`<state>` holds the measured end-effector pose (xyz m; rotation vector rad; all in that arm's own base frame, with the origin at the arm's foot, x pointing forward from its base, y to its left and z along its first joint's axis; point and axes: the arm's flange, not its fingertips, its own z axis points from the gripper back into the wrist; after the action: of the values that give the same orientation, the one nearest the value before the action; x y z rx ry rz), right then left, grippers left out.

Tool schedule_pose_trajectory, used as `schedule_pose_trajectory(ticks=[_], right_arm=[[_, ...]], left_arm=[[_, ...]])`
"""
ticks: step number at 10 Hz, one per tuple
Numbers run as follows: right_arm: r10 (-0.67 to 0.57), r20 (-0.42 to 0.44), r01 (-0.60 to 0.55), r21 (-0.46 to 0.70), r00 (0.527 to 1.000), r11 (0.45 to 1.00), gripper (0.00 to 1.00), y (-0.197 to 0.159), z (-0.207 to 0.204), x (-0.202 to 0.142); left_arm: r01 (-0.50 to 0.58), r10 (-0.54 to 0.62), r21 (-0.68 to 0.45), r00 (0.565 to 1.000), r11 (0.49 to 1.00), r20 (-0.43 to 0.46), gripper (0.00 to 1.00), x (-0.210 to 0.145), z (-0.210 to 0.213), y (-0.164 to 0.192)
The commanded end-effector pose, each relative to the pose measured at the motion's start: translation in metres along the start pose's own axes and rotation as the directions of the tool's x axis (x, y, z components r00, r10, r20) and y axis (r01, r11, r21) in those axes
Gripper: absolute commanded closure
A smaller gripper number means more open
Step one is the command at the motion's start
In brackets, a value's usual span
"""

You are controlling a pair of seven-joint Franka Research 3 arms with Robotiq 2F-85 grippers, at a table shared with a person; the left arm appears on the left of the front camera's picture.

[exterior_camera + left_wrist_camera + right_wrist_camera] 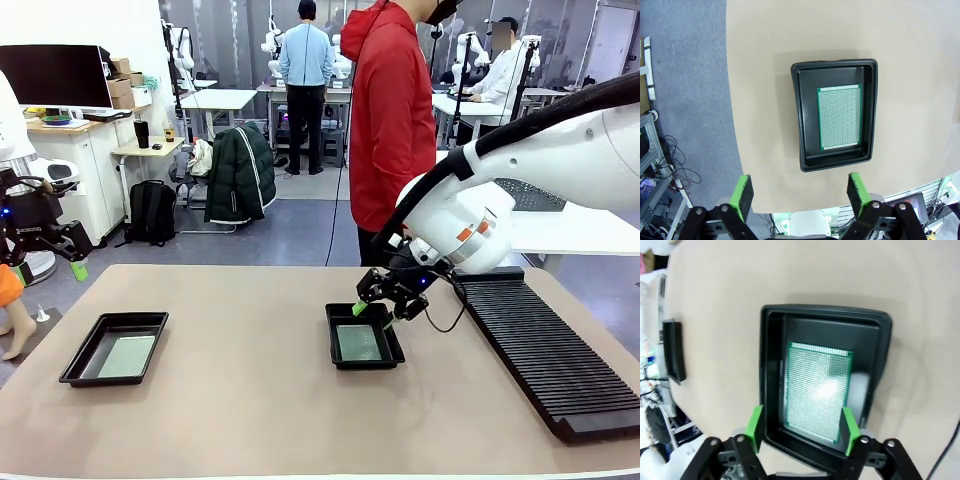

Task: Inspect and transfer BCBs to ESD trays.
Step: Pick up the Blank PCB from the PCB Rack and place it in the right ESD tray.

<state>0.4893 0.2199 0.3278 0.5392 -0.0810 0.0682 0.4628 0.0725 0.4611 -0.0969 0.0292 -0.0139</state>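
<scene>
the right gripper [374, 314] hangs over a black tray [340, 357] holding a green board [358, 343], fingers spread, holding nothing.

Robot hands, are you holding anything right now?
No, nothing is held. The right hand is open just above a green board lying in its black tray. The left hand is open, high above the other tray.

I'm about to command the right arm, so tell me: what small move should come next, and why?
Probably lift the right gripper straight up and clear. Its fingers stand open just above the middle ESD tray, and a BCB already lies flat on that tray's floor, free of the pads. The placement looks done, though contact is hard to rule out.
</scene>
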Motion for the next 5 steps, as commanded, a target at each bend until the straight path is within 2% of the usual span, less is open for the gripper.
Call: schedule_pose_trajectory(ticks=[1, 5], right_arm=[[0.005, -0.009, -0.006, -0.164, 1.0, 0.986, 0.02, 0.023, 0.015, 0.004], [0.042, -0.053, -0.059, -0.364, 0.998, 0.93, 0.0, 0.043, 0.046, 0.011]], left_arm=[[0.006, -0.006, -0.002, 1.0, 1.0, 0.008, 0.0, 0.0, -0.002, 0.002], [0.006, -0.006, -0.002, 1.0, 1.0, 0.008, 0.0, 0.0, -0.002, 0.002]])
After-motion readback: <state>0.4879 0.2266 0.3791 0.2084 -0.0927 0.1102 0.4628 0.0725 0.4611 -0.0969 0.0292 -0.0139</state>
